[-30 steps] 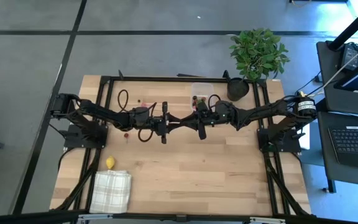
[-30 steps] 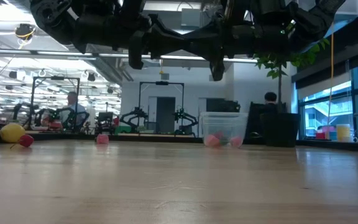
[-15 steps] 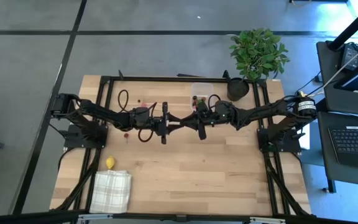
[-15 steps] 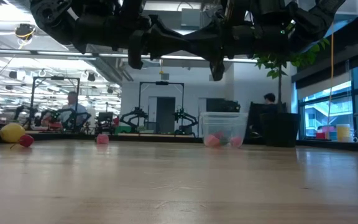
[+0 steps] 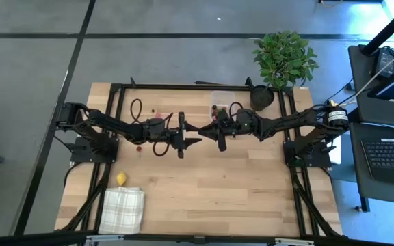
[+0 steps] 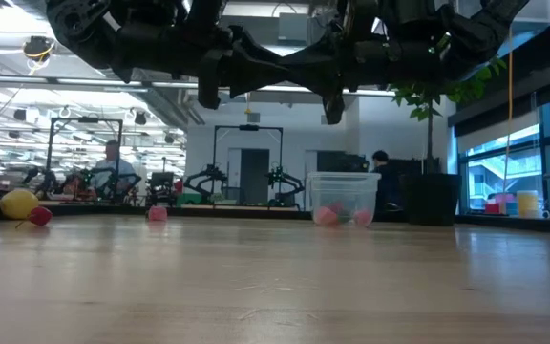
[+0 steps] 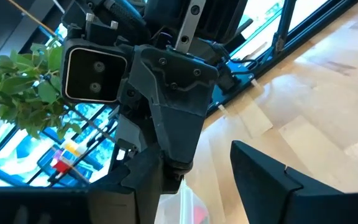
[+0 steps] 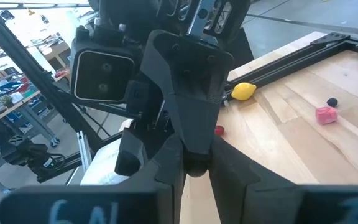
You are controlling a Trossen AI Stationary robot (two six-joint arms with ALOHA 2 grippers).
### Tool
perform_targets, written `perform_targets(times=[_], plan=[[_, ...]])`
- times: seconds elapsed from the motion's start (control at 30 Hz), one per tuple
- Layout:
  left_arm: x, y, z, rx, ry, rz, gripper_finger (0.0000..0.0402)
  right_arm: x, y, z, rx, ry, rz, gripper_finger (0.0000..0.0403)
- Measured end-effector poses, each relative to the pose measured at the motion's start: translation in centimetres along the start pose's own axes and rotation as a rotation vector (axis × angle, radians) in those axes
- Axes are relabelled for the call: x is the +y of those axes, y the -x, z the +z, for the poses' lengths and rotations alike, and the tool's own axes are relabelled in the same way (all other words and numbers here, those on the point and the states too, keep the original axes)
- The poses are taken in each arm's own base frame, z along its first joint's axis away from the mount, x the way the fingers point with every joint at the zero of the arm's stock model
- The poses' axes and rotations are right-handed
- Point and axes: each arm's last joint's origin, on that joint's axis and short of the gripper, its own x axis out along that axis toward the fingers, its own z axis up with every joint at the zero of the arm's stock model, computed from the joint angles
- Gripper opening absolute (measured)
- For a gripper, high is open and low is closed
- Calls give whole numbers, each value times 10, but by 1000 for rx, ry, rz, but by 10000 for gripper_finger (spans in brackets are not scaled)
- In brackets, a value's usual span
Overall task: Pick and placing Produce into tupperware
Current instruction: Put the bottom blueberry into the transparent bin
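Pale wooden table, black frame around it, and both arms meet nose to nose above the middle, well clear of the boards. Left gripper has its fingers spread apart; nothing shows between them. Right gripper points straight at it with its fingers drawn close together, and I cannot make out any fruit held there. Looks like a handover in mid-air, though that's my reading. Progress: the clear box sits at the far edge beside the black plant pot, with a few red pieces already inside, so the job is started, not finished. Left to go: the lemon near the checked cloth, a red piece under the left arm, and small bits further back. Room to move? Plenty in the near half, bare wood. The box end is tighter, hemmed by frame rail and pot.
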Motion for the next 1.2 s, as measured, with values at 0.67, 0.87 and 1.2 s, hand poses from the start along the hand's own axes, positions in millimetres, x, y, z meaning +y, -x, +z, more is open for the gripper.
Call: perform_targets(times=[0.67,0.87,1.2], plan=[[24,-1,-25,127,72,96,179,-60,20,1,132,-9,-267,58],[22,0,-31,170,129,64,179,-83,32,2,169,-15,-440,54],[21,0,-31,172,162,58,179,-109,50,5,199,-21,-601,55]])
